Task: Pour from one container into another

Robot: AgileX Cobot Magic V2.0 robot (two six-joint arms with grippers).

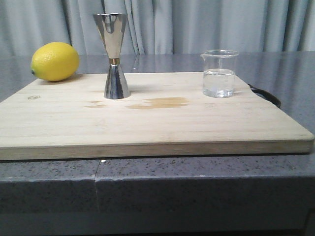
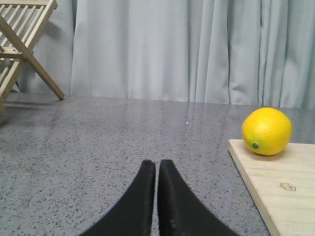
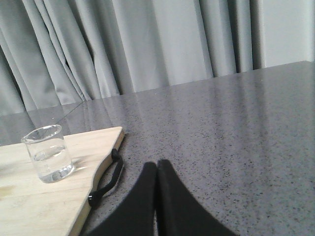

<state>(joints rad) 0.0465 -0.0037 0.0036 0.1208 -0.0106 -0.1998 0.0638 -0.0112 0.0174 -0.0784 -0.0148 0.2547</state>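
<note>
Nothing is grasped yet: both the left end effector [image 2: 157, 196] and right end effector [image 3: 156, 196] are closed and empty. The beaker [image 1: 219, 73] stands right of centre in the front view, apparently half full; the jigger [image 1: 114, 56] left of centre. Next, the right one must open and take the beaker.

One beaker [image 1: 219, 73]; one jigger [image 1: 114, 55]; one lemon [image 1: 55, 61]; one board [image 1: 147, 123]; two pincers [image 2: 157, 169] [image 3: 156, 169].
</note>
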